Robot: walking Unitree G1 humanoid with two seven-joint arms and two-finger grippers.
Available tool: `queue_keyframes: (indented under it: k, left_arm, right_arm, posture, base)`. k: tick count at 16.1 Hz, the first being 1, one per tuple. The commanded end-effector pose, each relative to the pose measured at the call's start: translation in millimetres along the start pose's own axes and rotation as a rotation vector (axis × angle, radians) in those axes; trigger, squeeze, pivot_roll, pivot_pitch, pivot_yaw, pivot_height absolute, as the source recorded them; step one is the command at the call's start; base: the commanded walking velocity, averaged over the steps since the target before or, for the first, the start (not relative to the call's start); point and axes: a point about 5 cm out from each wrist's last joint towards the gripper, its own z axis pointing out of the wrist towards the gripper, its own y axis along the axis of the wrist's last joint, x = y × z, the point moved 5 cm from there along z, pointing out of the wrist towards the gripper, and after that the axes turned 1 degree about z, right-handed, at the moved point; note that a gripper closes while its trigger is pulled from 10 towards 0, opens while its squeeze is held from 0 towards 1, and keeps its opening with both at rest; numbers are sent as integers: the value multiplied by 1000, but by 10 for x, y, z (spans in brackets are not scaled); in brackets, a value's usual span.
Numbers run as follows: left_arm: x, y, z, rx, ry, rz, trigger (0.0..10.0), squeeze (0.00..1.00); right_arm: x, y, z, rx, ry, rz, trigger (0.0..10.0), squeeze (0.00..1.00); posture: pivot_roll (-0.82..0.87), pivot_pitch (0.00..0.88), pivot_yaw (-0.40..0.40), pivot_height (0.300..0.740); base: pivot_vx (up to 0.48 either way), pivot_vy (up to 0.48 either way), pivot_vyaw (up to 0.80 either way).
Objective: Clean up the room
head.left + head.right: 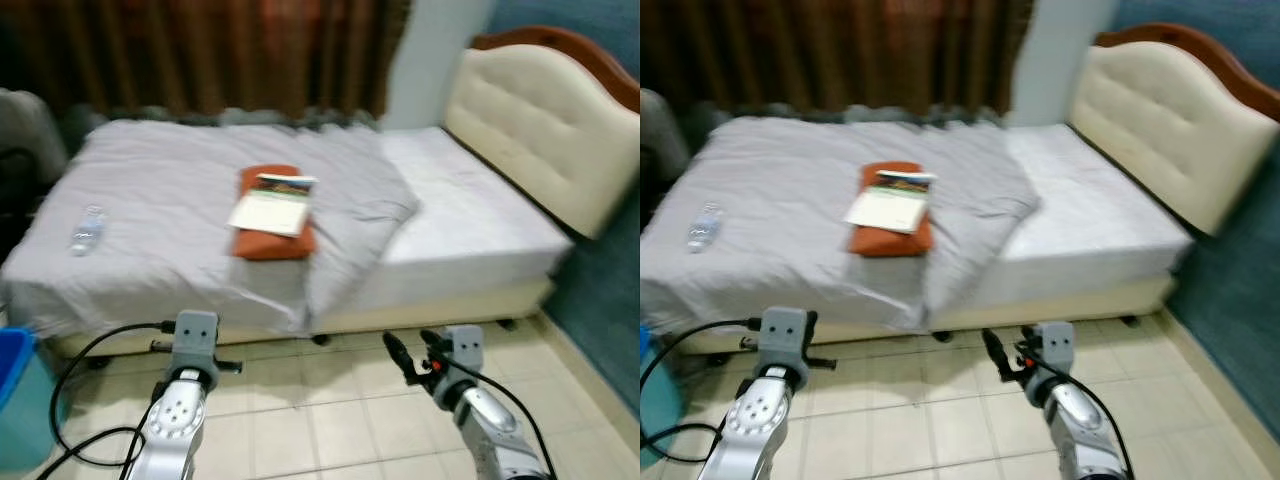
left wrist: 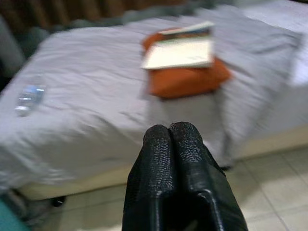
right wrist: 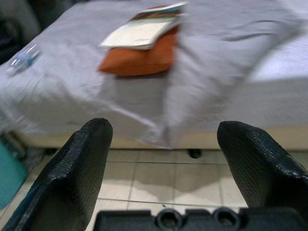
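A bed (image 1: 470, 215) with a grey blanket (image 1: 180, 200) stands ahead of me across the tiled floor. On the blanket lies an orange cushion (image 1: 272, 238) with a booklet (image 1: 272, 205) on top of it. A clear plastic bottle (image 1: 87, 230) lies on its side near the bed's left edge. My left gripper (image 2: 169, 137) is held low over the floor short of the bed, fingers pressed together with nothing between them. My right gripper (image 3: 163, 139) is also low before the bed, its two fingers (image 3: 84, 154) spread wide apart and empty.
A blue bin (image 1: 20, 395) stands on the floor at the far left. A cream padded headboard (image 1: 540, 125) rises at the right, brown curtains (image 1: 200, 50) hang behind the bed. A dark chair-like shape (image 1: 25, 150) sits at the left. Black cable (image 1: 80, 370) loops by my left arm.
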Motion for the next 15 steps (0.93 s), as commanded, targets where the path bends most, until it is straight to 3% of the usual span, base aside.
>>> queue_keyframes:
  k: [1, 10, 13, 14, 15]
  left_arm:
    - [90, -40, 1, 15, 17, 12, 10000, 0]
    - [132, -44, 4, 19, 11, 36, 10000, 0]
    - [97, -61, -8, 21, -14, 40, 10000, 0]
    - [81, -33, -54, 3, -32, 19, 10000, 0]
    - [68, 22, -116, -29, -56, 6, 10000, 0]
  right_arm:
    - [89, 53, 73, -17, 25, -4, 10000, 0]
    - [77, 82, 68, -43, -6, -41, 10000, 0]
    - [13, 47, 65, -16, -56, -77, 10000, 0]
    - [-142, 141, -9, -59, -166, -153, 10000, 0]
    - [-236, 243, -101, -123, -234, -164, 10000, 0]
  posture:
    - [129, 0, -72, 740]
    - [133, 0, -70, 740]
    - [133, 0, -69, 740]
    - [137, 0, -66, 740]
    - [136, 0, -66, 740]
  base:
    - [394, 274, 631]
    - [395, 273, 628]
    - [334, 251, 0]
    - [0, 0, 0]
    - [0, 0, 0]
